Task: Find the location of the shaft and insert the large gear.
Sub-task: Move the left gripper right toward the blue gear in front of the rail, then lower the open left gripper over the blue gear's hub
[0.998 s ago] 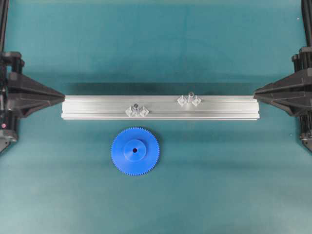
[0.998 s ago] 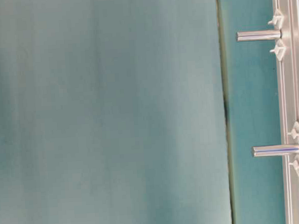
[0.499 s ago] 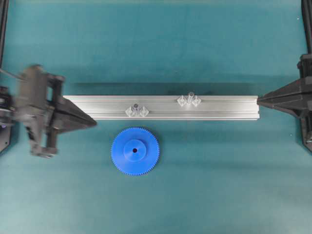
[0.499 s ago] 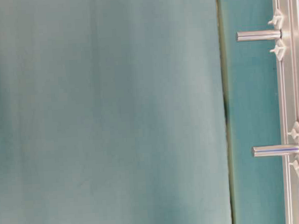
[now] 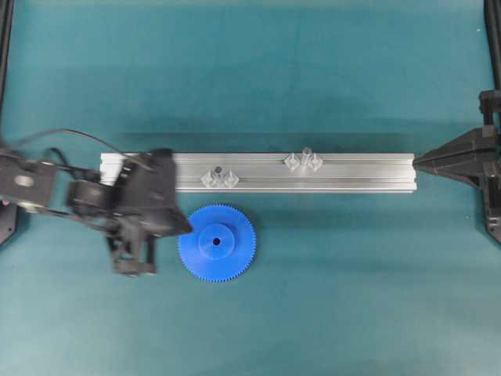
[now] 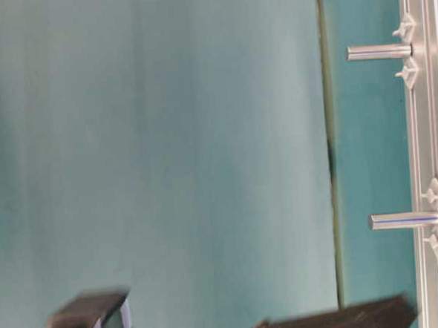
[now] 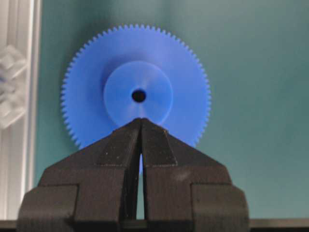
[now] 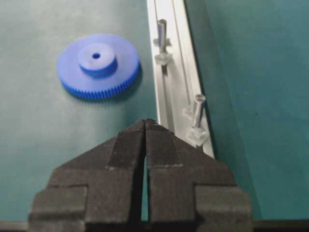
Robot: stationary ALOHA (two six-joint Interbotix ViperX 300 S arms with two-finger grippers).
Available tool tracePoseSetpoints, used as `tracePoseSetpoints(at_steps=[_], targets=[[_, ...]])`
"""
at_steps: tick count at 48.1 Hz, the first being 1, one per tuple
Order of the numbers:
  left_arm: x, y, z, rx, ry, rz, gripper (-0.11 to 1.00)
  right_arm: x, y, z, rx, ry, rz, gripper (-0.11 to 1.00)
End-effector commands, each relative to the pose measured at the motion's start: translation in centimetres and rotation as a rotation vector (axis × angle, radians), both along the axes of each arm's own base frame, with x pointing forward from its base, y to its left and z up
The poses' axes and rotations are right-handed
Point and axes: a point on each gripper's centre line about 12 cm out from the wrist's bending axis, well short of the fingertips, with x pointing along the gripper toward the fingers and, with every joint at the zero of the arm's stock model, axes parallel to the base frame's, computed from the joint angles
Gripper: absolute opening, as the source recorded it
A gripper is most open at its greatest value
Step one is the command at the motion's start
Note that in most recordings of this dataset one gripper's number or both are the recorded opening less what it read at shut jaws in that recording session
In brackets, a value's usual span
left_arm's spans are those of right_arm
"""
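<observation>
While the large gear [image 5: 217, 242] lies flat on the mat just in front of the rail [image 5: 352, 172], unlifted, your left gripper [image 7: 140, 124] is clenched empty beside it; the shaft [image 5: 306, 152] stands bare, so grasping and insertion remain

Matte black wedge-shaped claw [image 7: 140, 126]
</observation>
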Motion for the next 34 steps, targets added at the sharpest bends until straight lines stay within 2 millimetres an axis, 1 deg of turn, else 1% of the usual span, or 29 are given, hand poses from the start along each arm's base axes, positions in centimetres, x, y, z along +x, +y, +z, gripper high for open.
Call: tracePoseSetpoints(at_steps=[1,5,9,12,20,23,25,29,34], targets=[[1.6,-0.8,0.8,0.008,-0.009,-0.021,-0.01,0.1,-0.1,0.7,0.011,-0.017,-0.007,0.01],[2.2,-0.9,0.2,0.012,0.032,-0.020,0.01,0.1,-0.1,0.7,0.014,-0.016,-0.008,0.01],[2.5,-1.0,0.1,0.016,0.043,-0.023,0.11,0.0,-0.1,0.7,0.014,-0.010,-0.009,0.01],[2.7,-0.9,0.1,0.018,0.045,-0.023,0.27,-0.1,0.0,0.7,0.014,-0.010,-0.008,0.01],[3.3,-1.1,-0.3,0.019,0.050,-0.024,0.76,-0.2,0.0,0.7,0.014,-0.014,-0.008,0.01],[3.8,-1.1,-0.7,0.020,0.059,-0.023,0.88,-0.3,0.0,0.7,0.015,-0.016,-0.008,0.01],[4.0,-1.1,-1.1,0.021,0.070,-0.023,0.92,-0.3,0.0,0.7,0.019,-0.018,-0.010,0.01],[4.7,-1.3,-1.9,0.025,0.093,-0.025,0.89,-0.4,0.0,0.7,0.024,-0.019,-0.011,0.01],[5.2,-1.3,-3.1,0.029,0.129,-0.022,0.90,-0.5,0.0,0.7,0.028,-0.027,-0.013,0.01]])
